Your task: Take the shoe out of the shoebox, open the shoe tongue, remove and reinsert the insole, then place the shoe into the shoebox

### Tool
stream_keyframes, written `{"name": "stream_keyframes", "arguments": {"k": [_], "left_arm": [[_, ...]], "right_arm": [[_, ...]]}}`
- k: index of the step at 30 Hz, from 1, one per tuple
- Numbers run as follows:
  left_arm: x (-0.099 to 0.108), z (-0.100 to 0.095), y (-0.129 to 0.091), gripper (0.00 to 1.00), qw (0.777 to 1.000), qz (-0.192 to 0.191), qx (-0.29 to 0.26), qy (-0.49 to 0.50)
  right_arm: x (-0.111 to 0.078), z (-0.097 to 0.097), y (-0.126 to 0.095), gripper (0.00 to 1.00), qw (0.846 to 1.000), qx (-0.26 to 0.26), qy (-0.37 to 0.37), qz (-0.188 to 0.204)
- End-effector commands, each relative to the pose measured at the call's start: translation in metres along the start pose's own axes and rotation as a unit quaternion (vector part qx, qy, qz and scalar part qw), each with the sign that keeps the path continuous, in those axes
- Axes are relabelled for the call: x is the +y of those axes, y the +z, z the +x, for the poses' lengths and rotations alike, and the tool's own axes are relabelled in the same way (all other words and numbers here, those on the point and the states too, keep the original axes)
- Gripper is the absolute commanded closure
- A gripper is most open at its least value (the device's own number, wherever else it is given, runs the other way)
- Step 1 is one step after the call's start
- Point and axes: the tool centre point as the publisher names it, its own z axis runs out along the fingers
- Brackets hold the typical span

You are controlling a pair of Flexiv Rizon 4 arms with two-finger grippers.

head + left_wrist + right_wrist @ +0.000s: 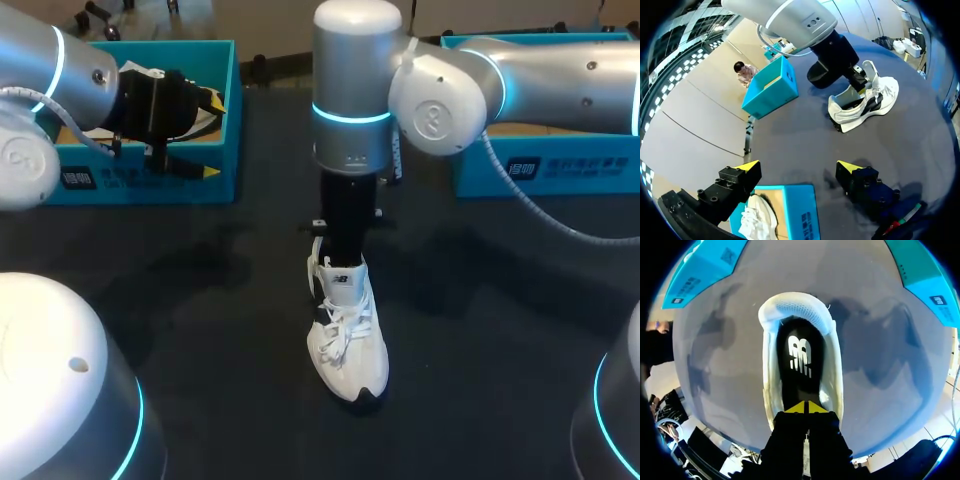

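A white shoe (350,340) stands upright in the middle of the black table (200,300), toe toward the front edge. My right gripper (804,408) comes down into its opening, yellow tips pressed together and shut just over the black insole (800,355); I cannot see anything pinched between them. In the left wrist view the same shoe (870,102) shows ahead with my right arm in it. My left gripper (799,167) hangs open over the left blue shoebox (150,185), which holds another white shoe (757,220).
A second blue shoebox (550,170) stands at the back right, behind my right arm. Both boxes are well apart from the shoe on the table.
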Motion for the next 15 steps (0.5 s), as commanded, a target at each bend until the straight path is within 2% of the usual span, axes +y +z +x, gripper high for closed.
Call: {"name": "stream_keyframes", "arguments": {"k": [1,4,5,15], "left_arm": [[-0.0008,-0.0006,0.0006,0.0,1.0,-0.003,0.001,0.0],[-0.0008,-0.0006,0.0006,0.0,1.0,-0.003,0.001,0.0],[-0.0008,-0.0006,0.0006,0.0,1.0,-0.003,0.001,0.0],[-0.0008,-0.0006,0.0006,0.0,1.0,-0.003,0.001,0.0]], "right_arm": [[-0.0014,0.0006,0.0008,0.81,1.0,0.0,0.001,-0.001],[-0.0023,0.0012,0.0006,0.09,1.0,0.001,0.005,-0.006],[-0.0023,0.0016,0.0005,0.0,1.0,0.001,0.005,-0.006],[0.002,0.0051,-0.0013,0.0,1.0,0.002,0.0,-0.011]]}}
